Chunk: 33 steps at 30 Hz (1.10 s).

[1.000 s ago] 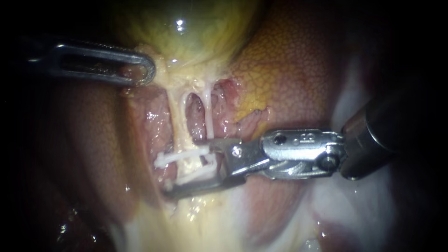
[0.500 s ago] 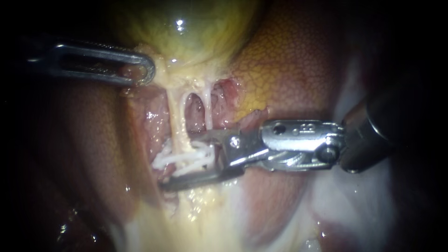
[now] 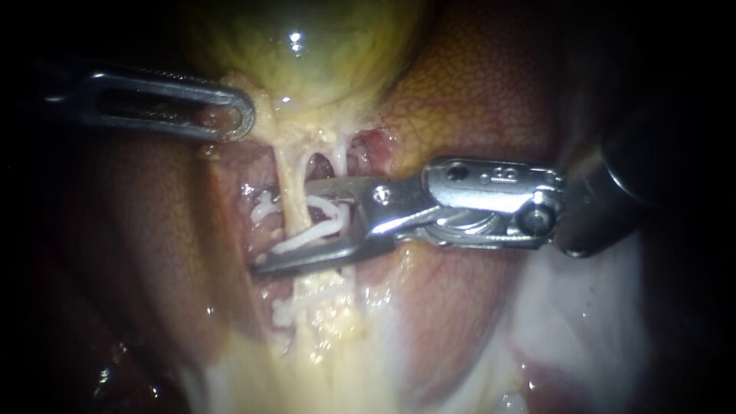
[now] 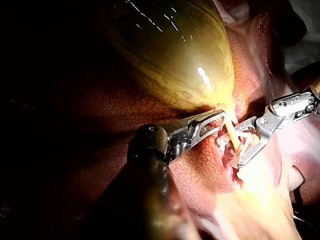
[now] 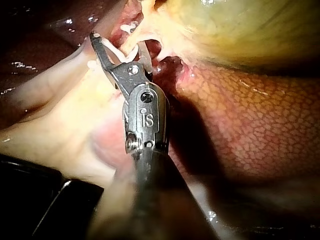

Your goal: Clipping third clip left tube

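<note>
My left instrument [image 3: 234, 115] is clamped on the gallbladder [image 3: 322, 61] neck, keeping the left tube [image 3: 285, 180] stretched. My right instrument [image 3: 284, 226] has its jaws apart, gripping a white clip [image 3: 314, 230] that straddles that tube, above the placed clip [image 3: 282, 310] lower down. I'd square the jaws across the tube, check both tips poke past its far side, then squeeze slowly. Compared with a second ago, the right jaws have slid up the tube toward the gallbladder.

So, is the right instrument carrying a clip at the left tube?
Yes, the right instrument holds a white clip that lies across the left tube.
</note>
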Available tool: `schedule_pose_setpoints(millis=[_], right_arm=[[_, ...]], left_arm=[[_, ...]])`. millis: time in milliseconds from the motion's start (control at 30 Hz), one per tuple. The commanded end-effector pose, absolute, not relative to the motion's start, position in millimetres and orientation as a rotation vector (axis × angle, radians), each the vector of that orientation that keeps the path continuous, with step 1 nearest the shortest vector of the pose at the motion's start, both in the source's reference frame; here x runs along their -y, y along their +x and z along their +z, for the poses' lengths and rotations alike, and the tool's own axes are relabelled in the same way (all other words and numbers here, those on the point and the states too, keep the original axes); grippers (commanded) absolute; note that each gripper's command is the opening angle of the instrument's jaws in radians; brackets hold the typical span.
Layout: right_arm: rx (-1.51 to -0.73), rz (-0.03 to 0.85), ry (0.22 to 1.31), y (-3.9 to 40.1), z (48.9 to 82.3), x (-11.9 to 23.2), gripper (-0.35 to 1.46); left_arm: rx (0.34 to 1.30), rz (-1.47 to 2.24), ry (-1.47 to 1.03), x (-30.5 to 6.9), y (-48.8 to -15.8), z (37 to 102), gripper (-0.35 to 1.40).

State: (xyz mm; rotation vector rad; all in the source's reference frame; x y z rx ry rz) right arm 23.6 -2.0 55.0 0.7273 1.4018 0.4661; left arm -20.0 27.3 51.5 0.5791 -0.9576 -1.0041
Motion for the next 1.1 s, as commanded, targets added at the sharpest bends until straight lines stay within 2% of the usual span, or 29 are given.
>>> schedule_pose_setpoints(millis=[33,267,500,833,1100], right_arm=[[-1.423,0.47,0.751,23.7,54.9,2.1,0.45],[-1.565,0.416,0.849,24.3,54.8,1.5,0.45],[-1.662,0.369,0.94,24.3,54.4,0.1,0.42],[-1.673,0.398,0.937,24.0,53.8,-1.6,0.3],[-1.644,0.457,0.98,23.8,54.1,-1.8,-0.04]], left_arm=[[0.958,-1.004,0.579,-27.3,-20.0,51.5,-0.35],[0.958,-1.004,0.579,-27.3,-20.0,51.5,-0.35],[0.958,-1.004,0.579,-27.3,-20.0,51.5,-0.35],[0.958,-1.003,0.58,-27.4,-20.0,51.5,-0.35],[0.958,-1.003,0.58,-27.4,-20.0,51.5,-0.35]])
